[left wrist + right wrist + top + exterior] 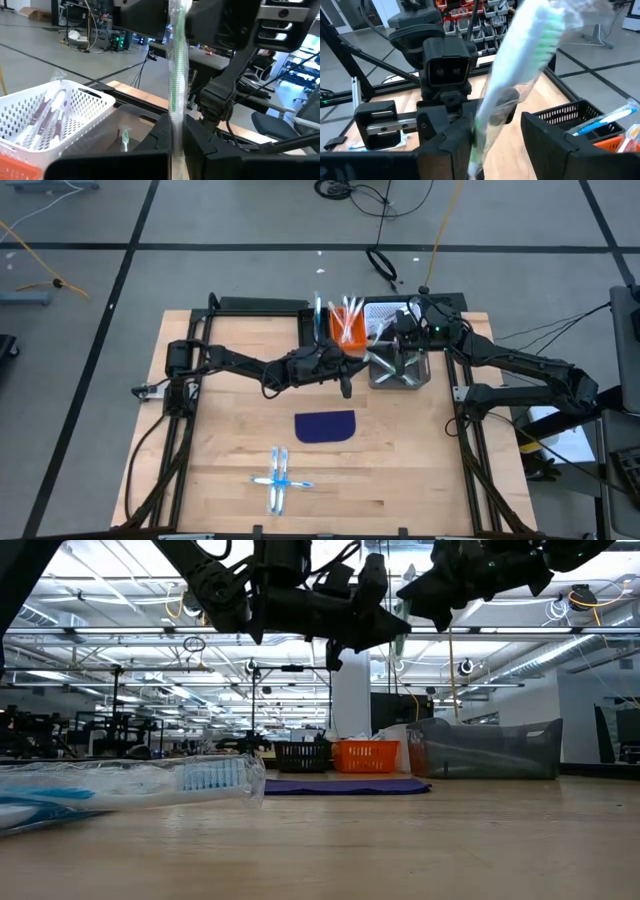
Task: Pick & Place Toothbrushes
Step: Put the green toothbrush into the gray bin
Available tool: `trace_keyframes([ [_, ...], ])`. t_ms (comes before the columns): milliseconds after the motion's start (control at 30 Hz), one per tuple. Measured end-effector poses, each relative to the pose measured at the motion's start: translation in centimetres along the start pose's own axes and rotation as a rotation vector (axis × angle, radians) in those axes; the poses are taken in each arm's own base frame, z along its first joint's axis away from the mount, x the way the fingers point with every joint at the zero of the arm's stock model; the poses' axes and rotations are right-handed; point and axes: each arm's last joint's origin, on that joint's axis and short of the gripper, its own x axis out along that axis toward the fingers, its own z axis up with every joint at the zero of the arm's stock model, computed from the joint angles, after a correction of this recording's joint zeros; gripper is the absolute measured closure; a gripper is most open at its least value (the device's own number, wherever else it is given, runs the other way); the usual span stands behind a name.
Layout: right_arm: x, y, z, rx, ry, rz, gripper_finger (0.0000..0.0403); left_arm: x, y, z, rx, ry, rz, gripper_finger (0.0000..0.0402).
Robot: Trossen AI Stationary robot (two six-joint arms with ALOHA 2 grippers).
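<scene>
Wrapped green-bristled toothbrush pinched in left gripper, right gripper part open around it; handover near bins. Light-blue wrapped toothbrushes remain on table.

In the high view the left gripper and right gripper are too small to show how their fingers stand, and both arms cover parts of the grey bin and the orange basket. The wrapped green toothbrush runs off the top edge of the left wrist view, and its lower end is hidden between the fingers. In the low view the near toothbrush on the worktop is blurred and cut off at the left edge.
</scene>
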Motion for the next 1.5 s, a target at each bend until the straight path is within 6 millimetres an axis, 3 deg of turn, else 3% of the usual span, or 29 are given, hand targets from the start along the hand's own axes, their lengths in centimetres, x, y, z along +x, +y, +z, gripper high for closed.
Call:
trace_keyframes([
  [133, 0.0, 0.0, 0.0, 0.002, 0.001, 0.004, 0.0271, 0.0, 0.0, 0.0, -0.011, 0.001, 0.001, 0.0367],
  [267, 0.0, 0.0, -0.1, 0.000, 0.007, 0.005, 0.0362, 0.0, 0.1, 0.0, -0.012, 0.001, 0.013, 0.0361],
  [333, 0.0, 0.0, -0.1, -0.013, 0.007, 0.007, 0.0385, 0.0, 0.1, 0.0, -0.011, -0.001, 0.029, 0.0360],
  [767, 0.0, 0.1, -0.2, -0.024, 0.020, 0.025, 0.0385, 0.0, 0.2, -0.2, -0.004, 0.014, 0.043, 0.0356],
  [1000, 0.0, 0.0, -0.3, -0.011, 0.030, 0.020, 0.0385, -0.1, 0.1, 0.1, 0.046, 0.029, 0.042, 0.0311],
  [1267, -0.7, -1.0, -1.2, 0.041, 0.123, -0.062, 0.0385, -1.3, 0.6, -0.1, 0.072, 0.276, 0.080, 0.0241],
  [1500, -1.5, -2.0, -2.2, 0.095, 0.217, -0.137, 0.0385, -3.5, -0.1, 0.5, 0.088, 0.507, 0.092, 0.0225],
])
